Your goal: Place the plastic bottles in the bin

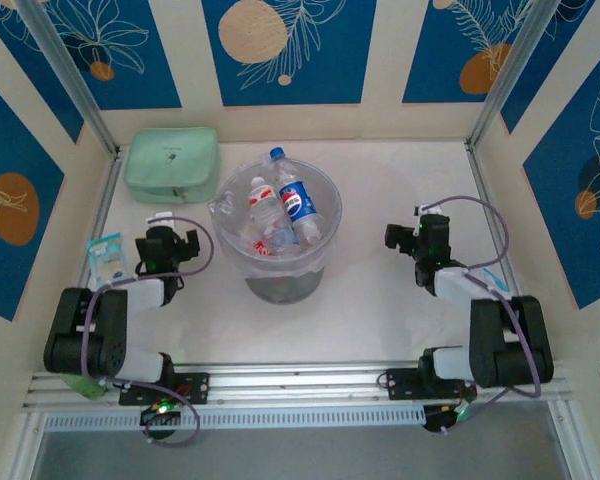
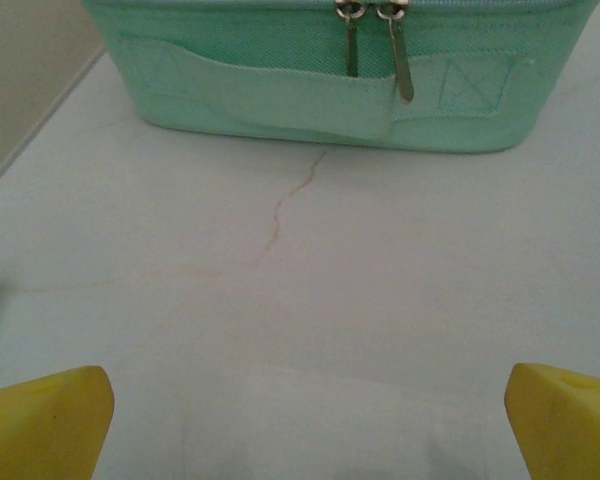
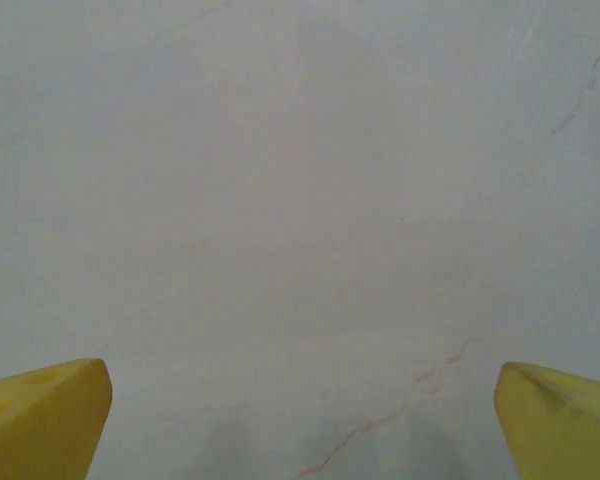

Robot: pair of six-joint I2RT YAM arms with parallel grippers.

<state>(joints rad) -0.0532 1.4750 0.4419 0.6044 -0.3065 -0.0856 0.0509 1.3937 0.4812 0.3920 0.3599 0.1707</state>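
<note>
The plastic bottles lie inside the bin (bag-lined). The left end effector and right end effector flank it, both spread wide.

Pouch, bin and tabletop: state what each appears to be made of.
Pouch: matte mint-green woven fabric, going by the visible weave and stitched strap. Its zipper pulls look like metal.
Bin: probably translucent grey plastic, going by the look of its wall.
Tabletop: smooth, pale, faintly veined. It could be marble or a printed laminate; the look leaves it open.
</note>
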